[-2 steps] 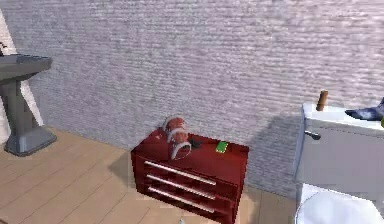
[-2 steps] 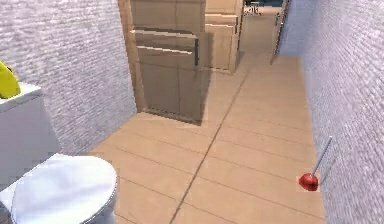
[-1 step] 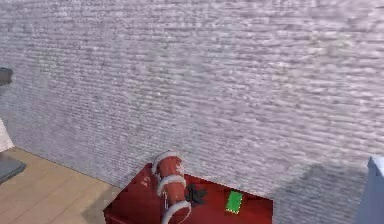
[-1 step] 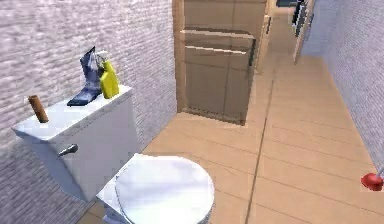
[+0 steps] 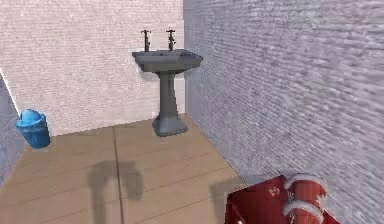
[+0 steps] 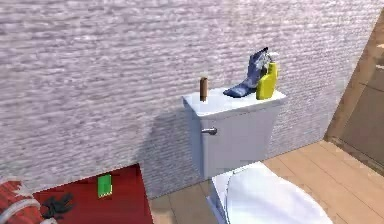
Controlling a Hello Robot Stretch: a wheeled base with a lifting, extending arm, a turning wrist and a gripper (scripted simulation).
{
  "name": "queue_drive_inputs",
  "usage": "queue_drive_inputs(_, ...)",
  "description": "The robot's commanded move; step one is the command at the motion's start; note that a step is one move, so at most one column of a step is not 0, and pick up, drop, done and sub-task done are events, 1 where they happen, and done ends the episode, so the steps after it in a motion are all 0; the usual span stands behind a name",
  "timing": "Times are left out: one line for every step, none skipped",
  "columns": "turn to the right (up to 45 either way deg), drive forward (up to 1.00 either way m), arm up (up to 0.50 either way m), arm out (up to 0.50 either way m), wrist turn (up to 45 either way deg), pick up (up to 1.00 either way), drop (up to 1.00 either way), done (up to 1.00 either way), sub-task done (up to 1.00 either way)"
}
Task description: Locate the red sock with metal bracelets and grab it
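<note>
A red sock (image 5: 308, 195) ringed by pale metal bracelets lies on a low dark red surface (image 5: 255, 205) in the forward view's bottom right corner, close to the brick wall. In the arm side view the same red sock (image 6: 12, 200) appears at the bottom left edge, on the red surface (image 6: 90, 200). A small green object (image 6: 104, 184) and a small dark object (image 6: 62, 203) lie near it on that surface.
A grey pedestal sink (image 5: 167, 62) stands against the far wall, with a blue bin (image 5: 33, 128) on the floor at the left. A white toilet (image 6: 235, 130) stands right of the red surface; its tank carries a brown cylinder (image 6: 204, 89), blue boot (image 6: 250, 75) and yellow bottle (image 6: 267, 80).
</note>
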Motion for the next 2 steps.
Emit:
queue_drive_inputs(-42.0, 0.0, 0.0, 0.0, 0.0, 0.0, 0.0, 0.0, 0.0)
queue_drive_inputs(0.0, 0.0, 0.5, 0.0, 0.0, 0.0, 0.0, 0.0, 0.0)
